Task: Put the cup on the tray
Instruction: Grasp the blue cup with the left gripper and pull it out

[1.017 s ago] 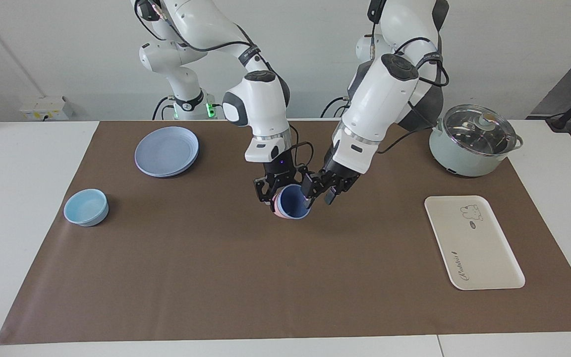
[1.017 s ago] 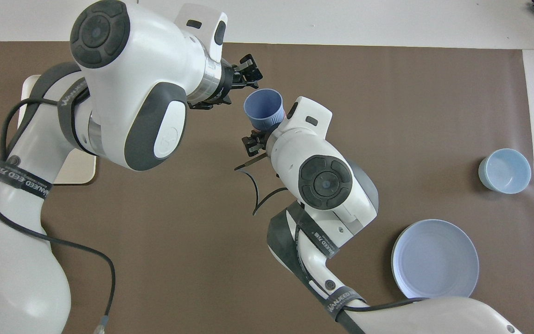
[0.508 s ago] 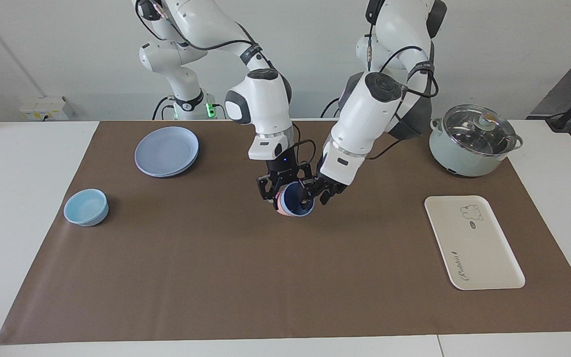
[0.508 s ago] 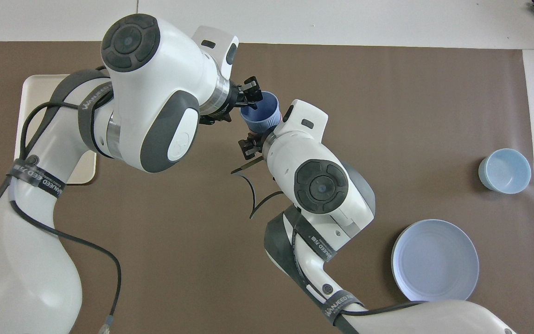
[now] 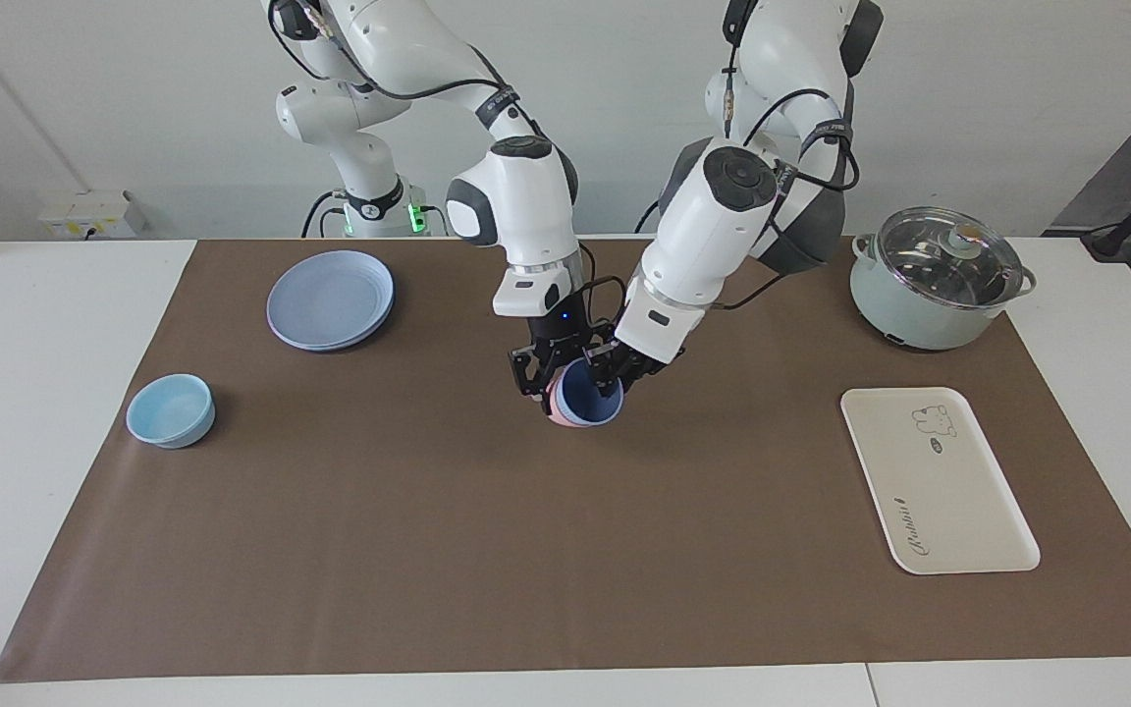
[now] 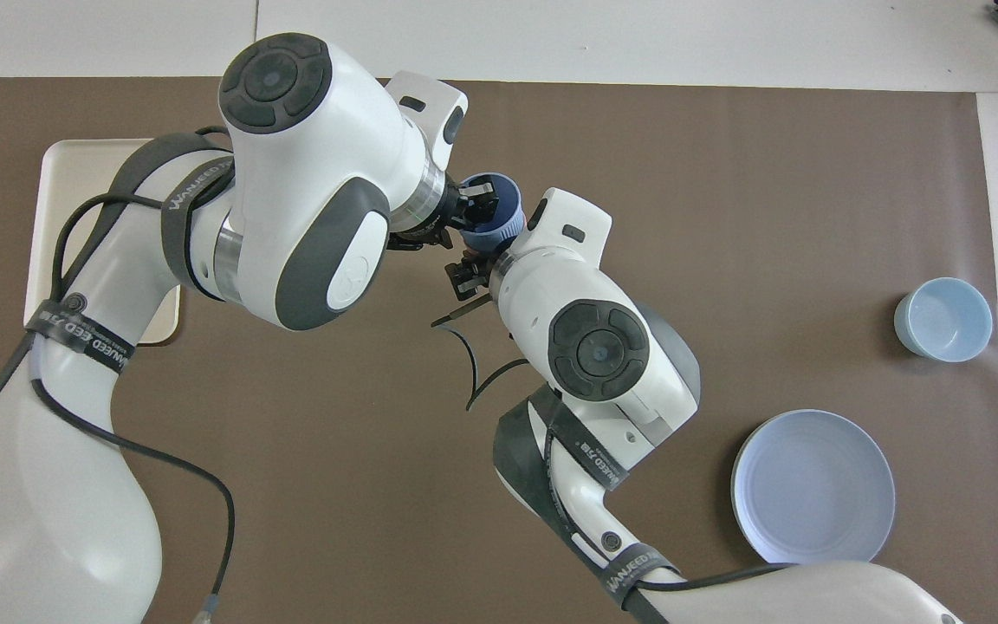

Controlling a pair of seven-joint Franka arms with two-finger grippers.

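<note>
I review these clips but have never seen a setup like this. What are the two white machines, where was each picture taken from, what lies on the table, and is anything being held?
They are two robot arms with two-finger grippers. One picture faces them from across the table; the other looks down from above their own end.

On the brown mat: a cream tray toward the left arm's end, a lidded pot, a blue plate and a light-blue bowl toward the right arm's end.

Mid-table, the right gripper holds a pink cup with the blue cup nested inside it. The left gripper is at the blue cup's rim, one finger inside; whether it grips yet is unclear.
</note>
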